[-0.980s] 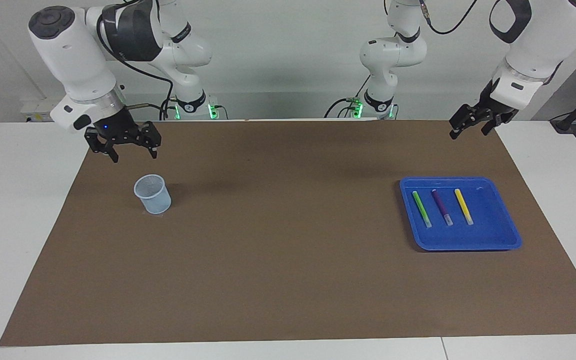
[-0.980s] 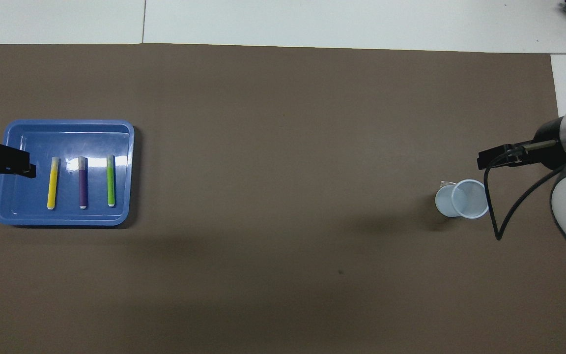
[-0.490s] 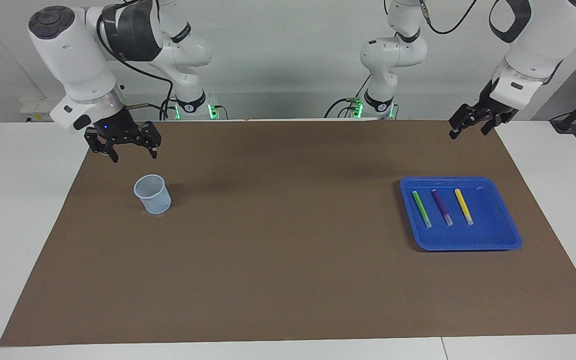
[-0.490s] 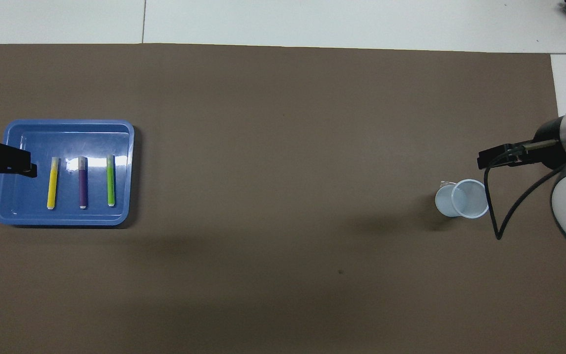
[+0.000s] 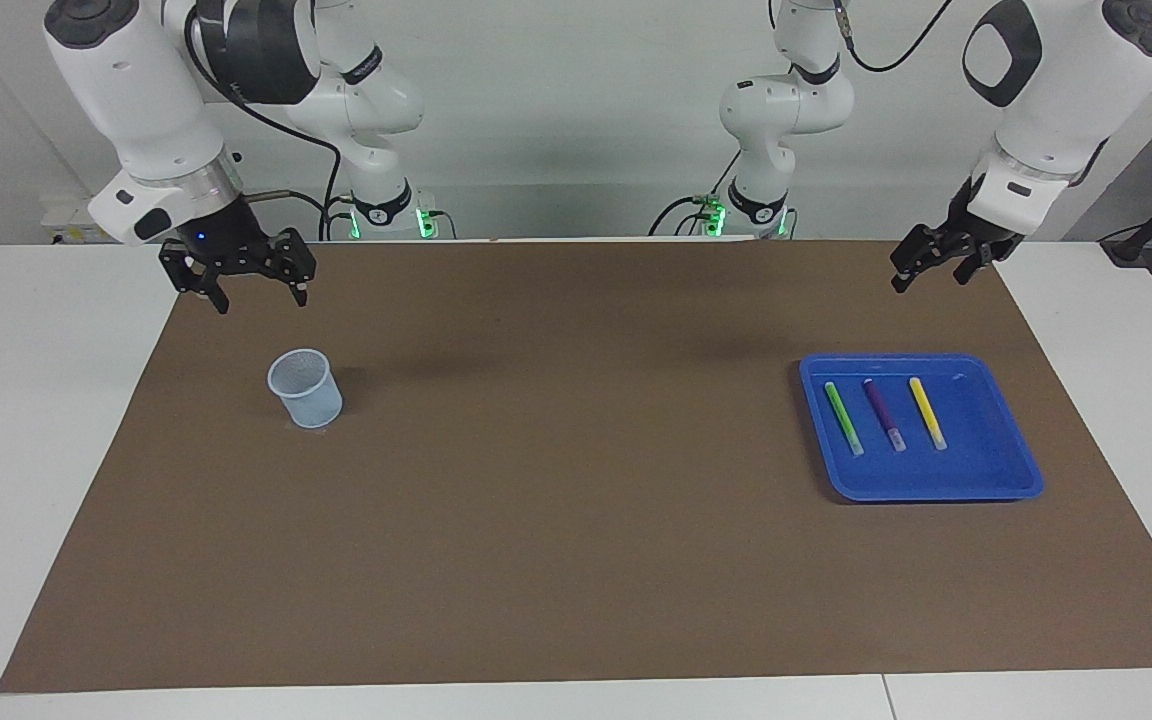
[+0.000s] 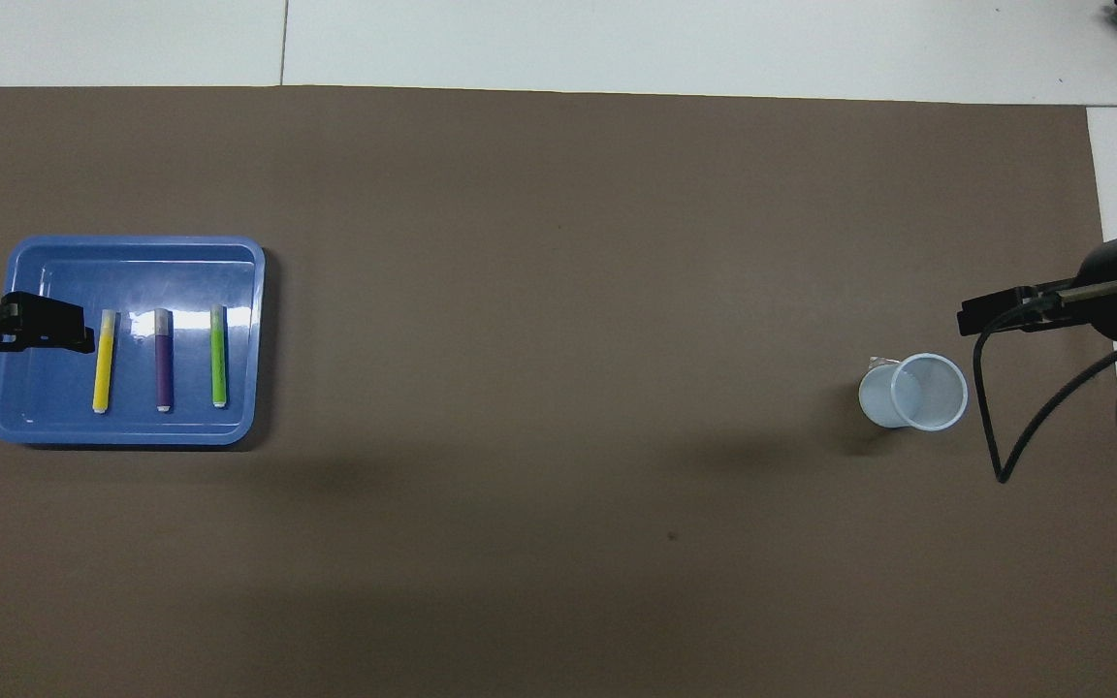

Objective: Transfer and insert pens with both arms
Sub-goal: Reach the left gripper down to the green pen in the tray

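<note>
facing view: set high at the table's 6 o'clock end, aimed toward the robots | overhead view: looked steeply down | shared: brown mat (image 5: 556, 480), blue tray (image 6: 132, 254)

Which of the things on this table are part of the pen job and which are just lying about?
Part of the job:
- green pen, purple pen, yellow pen, side by side in the blue tray
- cup, standing empty
- left gripper and right gripper, both open

Just lying about:
- brown mat
</note>
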`<move>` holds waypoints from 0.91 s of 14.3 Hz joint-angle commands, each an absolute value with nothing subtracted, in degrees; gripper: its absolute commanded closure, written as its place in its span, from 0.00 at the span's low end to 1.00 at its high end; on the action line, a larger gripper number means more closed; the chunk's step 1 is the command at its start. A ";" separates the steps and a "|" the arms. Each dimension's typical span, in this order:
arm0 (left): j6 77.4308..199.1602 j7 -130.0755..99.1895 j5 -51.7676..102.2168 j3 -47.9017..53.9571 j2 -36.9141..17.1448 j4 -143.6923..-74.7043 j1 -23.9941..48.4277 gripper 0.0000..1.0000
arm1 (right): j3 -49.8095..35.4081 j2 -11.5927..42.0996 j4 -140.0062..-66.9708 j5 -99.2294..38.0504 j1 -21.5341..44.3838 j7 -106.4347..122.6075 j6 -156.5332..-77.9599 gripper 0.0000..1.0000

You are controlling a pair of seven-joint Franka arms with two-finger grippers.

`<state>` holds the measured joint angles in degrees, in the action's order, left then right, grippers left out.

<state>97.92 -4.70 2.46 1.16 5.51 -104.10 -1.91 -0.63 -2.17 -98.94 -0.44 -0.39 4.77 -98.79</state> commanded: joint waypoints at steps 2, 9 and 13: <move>102.13 -5.10 3.34 1.41 9.32 -111.44 -2.55 0.00 | -0.88 -3.51 -100.02 -1.58 -1.23 5.80 -98.35 0.00; 110.11 -4.83 3.43 1.49 7.83 -117.59 -2.55 0.00 | -0.97 -4.13 -100.90 -1.50 -0.53 5.62 -99.14 0.00; 113.54 -4.83 4.21 1.49 4.75 -117.77 -2.55 0.00 | -1.23 -4.22 -100.55 -1.58 -0.62 5.71 -99.32 0.00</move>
<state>110.89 -4.73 2.80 1.17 5.81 -116.97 -1.93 -1.01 -2.68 -99.34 -0.44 -0.31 4.77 -98.79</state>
